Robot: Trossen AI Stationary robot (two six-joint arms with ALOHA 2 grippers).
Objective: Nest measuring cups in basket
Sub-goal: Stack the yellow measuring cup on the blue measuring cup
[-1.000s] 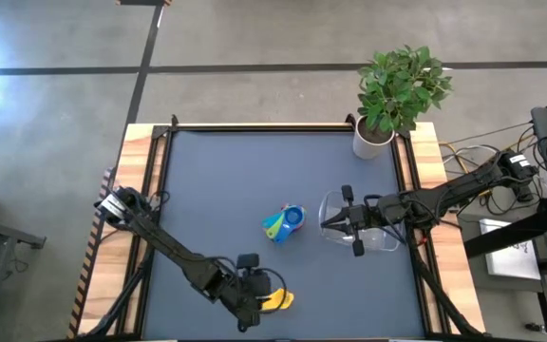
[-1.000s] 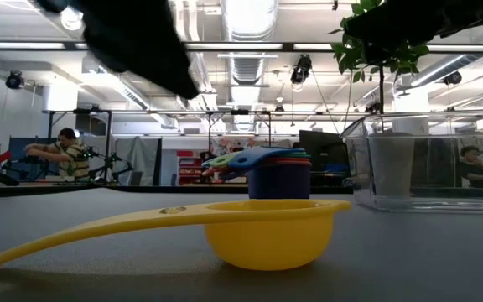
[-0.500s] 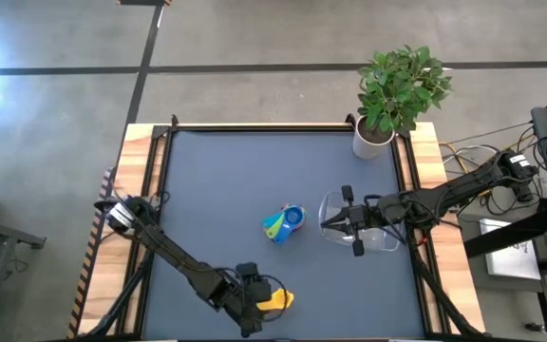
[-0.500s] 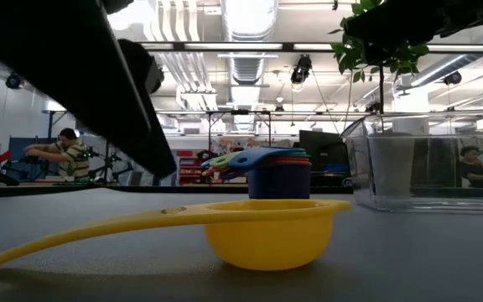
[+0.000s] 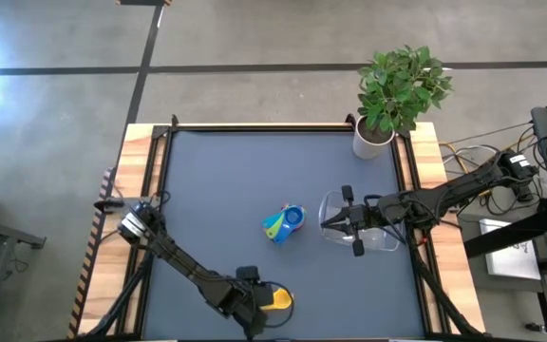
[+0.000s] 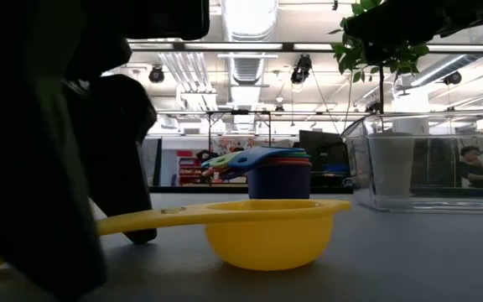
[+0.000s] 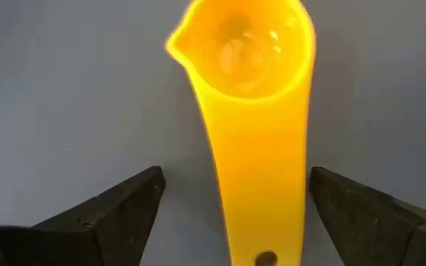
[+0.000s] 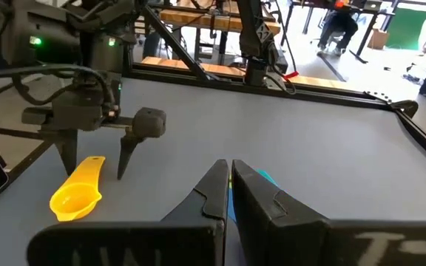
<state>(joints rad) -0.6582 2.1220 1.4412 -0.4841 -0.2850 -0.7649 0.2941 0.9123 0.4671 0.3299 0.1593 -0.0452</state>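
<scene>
The yellow measuring cup (image 5: pixel 279 300) (image 7: pixel 250 66) lies by the table's near edge, resting on its bowl (image 6: pixel 267 239) with the handle slanting down to the table. My left gripper (image 5: pixel 257 304) (image 7: pixel 235 181) (image 8: pixel 95 168) is open, pointing steeply down, one finger on each side of the handle with a gap on both sides. A nested stack of cups (image 5: pixel 284 222) (image 6: pixel 271 172) stands mid-table. The clear basket (image 5: pixel 373 237) (image 6: pixel 430 172) sits to its right. My right gripper (image 5: pixel 330 221) (image 8: pixel 230 193) is shut above the basket's left end.
A white plant pot (image 5: pixel 372 142) with a green plant stands at the table's far right corner. Wooden rails (image 5: pixel 150 190) run along the table's sides. Open grey table surface (image 5: pixel 226 190) lies left of and behind the stack.
My left gripper has come down toward the table and tipped more steeply downward. Its fingers now reach the table on either side of the yellow cup's handle. The cup, the stack and the basket have kept their places.
</scene>
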